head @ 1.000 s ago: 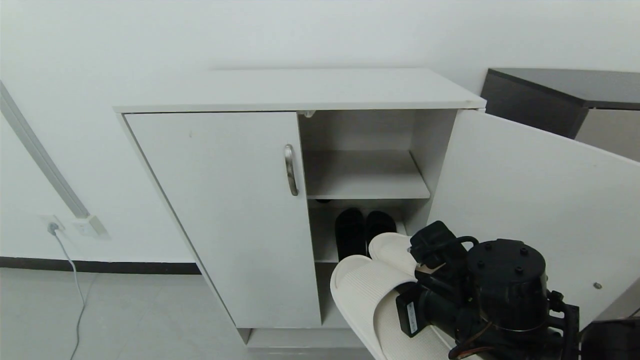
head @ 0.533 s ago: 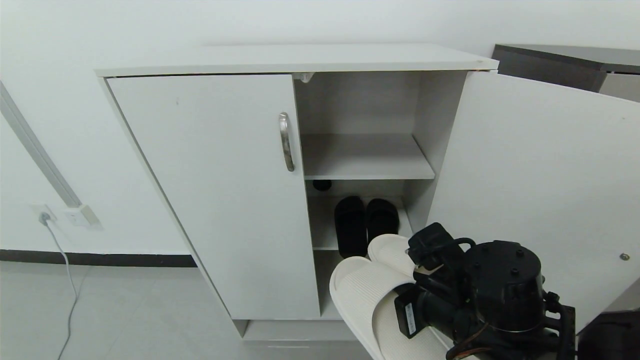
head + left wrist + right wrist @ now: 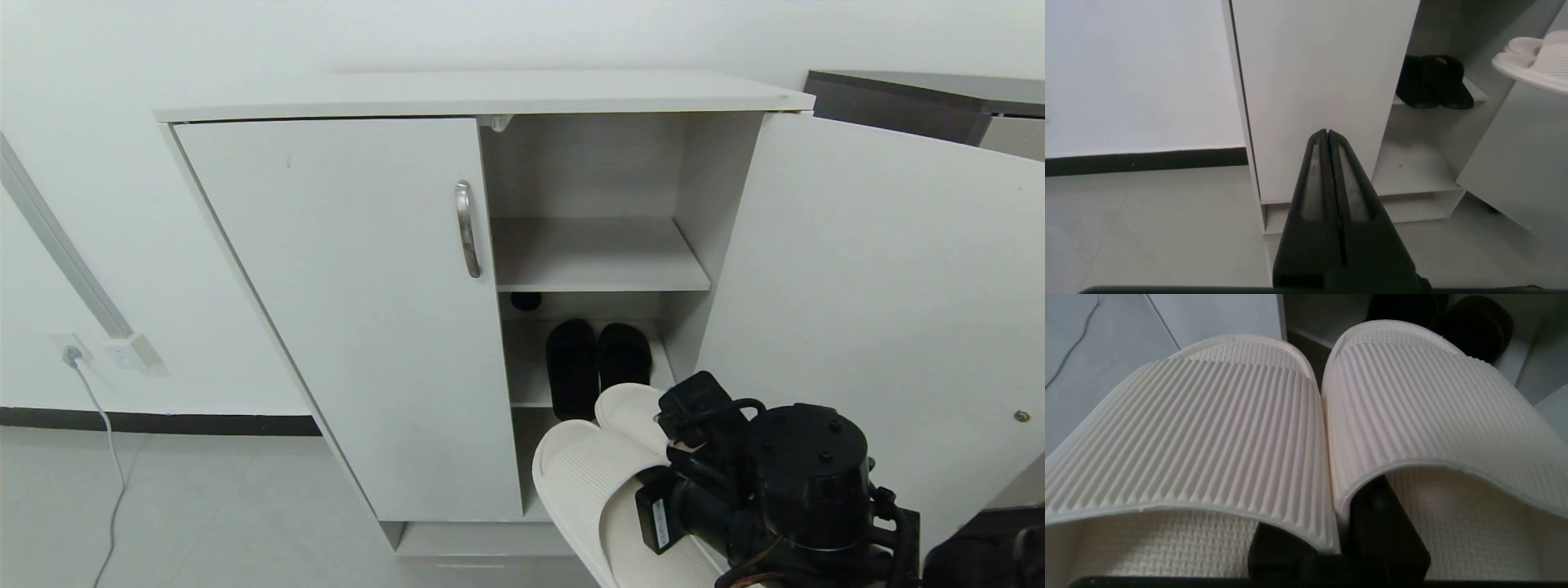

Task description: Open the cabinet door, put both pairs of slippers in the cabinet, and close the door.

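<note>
White slippers (image 3: 596, 482) are hanging side by side in front of the cabinet (image 3: 490, 94), outside its open right half, toes pointing at the opening. The right gripper (image 3: 1335, 535) is clamping them where their inner edges meet, with a black finger showing under the strap of each; the ribbed straps are touching along that seam. The right door (image 3: 865, 310) is standing swung wide open, and the left door (image 3: 343, 327) is sitting closed with its metal handle (image 3: 466, 229) upright by the inner edge. Black slippers (image 3: 596, 363) are lying as a pair on the middle shelf, toes inward, below the bare upper shelf (image 3: 596, 257). The left gripper (image 3: 1327, 143) is hanging lower and off to the left, facing the closed door's bottom corner, its fingers pressed flat together with nothing between them. A white label (image 3: 660, 523) is showing on the right wrist housing, its print too small to read. A cable is running down from a wall socket (image 3: 72, 355) left of the cabinet.
</note>
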You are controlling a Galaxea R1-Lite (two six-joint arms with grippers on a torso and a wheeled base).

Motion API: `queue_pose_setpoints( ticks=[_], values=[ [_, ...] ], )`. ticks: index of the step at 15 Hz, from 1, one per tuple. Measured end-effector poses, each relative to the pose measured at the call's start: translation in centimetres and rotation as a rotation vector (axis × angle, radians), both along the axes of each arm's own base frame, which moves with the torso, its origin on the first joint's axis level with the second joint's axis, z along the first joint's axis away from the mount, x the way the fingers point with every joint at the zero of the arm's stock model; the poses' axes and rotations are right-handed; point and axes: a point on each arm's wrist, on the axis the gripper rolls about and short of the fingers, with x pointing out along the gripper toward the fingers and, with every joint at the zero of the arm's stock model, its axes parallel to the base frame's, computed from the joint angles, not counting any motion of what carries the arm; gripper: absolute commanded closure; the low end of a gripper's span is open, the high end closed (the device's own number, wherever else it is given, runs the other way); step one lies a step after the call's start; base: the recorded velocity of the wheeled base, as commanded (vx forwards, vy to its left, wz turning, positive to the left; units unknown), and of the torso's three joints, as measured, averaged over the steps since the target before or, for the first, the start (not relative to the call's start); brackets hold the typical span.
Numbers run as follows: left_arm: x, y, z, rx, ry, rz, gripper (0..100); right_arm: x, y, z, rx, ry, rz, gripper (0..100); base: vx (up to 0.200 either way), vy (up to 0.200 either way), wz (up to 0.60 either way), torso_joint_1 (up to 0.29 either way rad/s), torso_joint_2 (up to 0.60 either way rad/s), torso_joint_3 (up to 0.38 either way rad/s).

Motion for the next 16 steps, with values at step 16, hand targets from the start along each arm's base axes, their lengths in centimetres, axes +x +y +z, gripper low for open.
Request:
queue_pose_setpoints(
  ticks=[16],
  values=[
    [0.0, 0.0, 0.0, 0.004, 0.0, -0.001, 100, 4.5, 9.1, 5.3, -0.062, -0.012, -0.457, 100, 0.0, 0.0, 0.0, 0.0, 0.0, 0.0]
  ],
)
